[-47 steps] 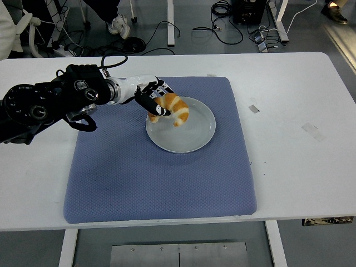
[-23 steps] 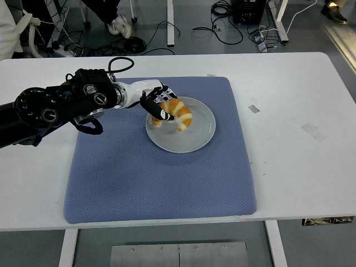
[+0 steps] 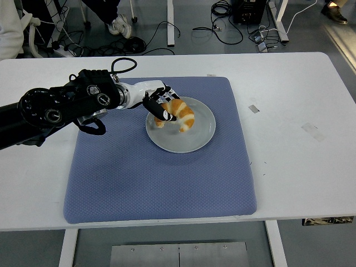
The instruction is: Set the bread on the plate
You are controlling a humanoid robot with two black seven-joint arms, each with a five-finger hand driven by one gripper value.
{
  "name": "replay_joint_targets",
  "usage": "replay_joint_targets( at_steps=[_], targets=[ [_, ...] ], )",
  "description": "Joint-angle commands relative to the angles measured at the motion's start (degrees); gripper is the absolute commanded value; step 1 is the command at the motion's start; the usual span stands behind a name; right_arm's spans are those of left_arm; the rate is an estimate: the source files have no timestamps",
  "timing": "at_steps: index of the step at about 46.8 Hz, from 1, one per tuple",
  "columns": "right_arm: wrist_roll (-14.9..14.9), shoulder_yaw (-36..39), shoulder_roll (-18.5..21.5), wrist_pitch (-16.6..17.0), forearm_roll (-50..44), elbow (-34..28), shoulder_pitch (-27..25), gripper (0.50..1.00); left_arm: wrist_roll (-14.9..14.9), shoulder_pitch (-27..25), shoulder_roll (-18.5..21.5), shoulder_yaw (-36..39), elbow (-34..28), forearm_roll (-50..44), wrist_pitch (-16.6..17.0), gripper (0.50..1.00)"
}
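Bread [image 3: 181, 115] moved further over plate [image 3: 197, 142]; left hand [image 3: 159, 105] gripping.

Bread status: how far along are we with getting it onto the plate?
Nearly done. The bread is over the plate, on the upper left part and apparently resting on it, and the plate sits on the blue mat. The left hand has its fingers closed on the bread. What is left is to release it and withdraw. The right arm is out of view.
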Motion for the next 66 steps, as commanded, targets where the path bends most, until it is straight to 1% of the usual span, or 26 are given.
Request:
replay_joint_targets(
  at_steps=[1,11,25,34,39,43,48,62,66],
  targets=[
    [0.0,0.0,0.0,0.0,0.0,0.0,0.0,1.000,0.0,0.0,-0.2,0.1,0.1,0.0,0.0,0.500],
    [0.0,0.1,0.0,0.0,0.0,0.0,0.0,1.000,0.0,0.0,-0.2,0.1,0.1,0.0,0.0,0.501],
    [0.0,0.1,0.0,0.0,0.0,0.0,0.0,1.000,-0.1,0.0,-0.2,0.1,0.1,0.0,0.0,0.584],
    [0.0,0.1,0.0,0.0,0.0,0.0,0.0,1.000,-0.1,-0.2,-0.3,0.1,0.1,0.0,-0.1,0.654],
    [0.0,0.0,0.0,0.0,0.0,0.0,0.0,1.000,-0.1,-0.3,-0.3,0.1,0.0,0.1,-0.2,0.677],
    [0.0,0.0,0.0,0.0,0.0,0.0,0.0,1.000,-0.1,-0.3,-0.3,0.1,0.0,0.1,-0.2,0.707],
    [0.0,0.1,0.0,0.0,0.0,0.0,0.0,1.000,-0.1,-0.3,-0.3,0.1,0.0,0.0,-0.2,0.719],
    [0.0,0.0,0.0,0.0,0.0,0.0,0.0,1.000,-0.1,-0.3,-0.3,0.1,0.0,0.1,-0.2,0.781],
    [0.0,0.1,0.0,0.0,0.0,0.0,0.0,1.000,-0.1,-0.3,-0.3,0.1,0.0,0.0,-0.2,0.811]
  ],
)
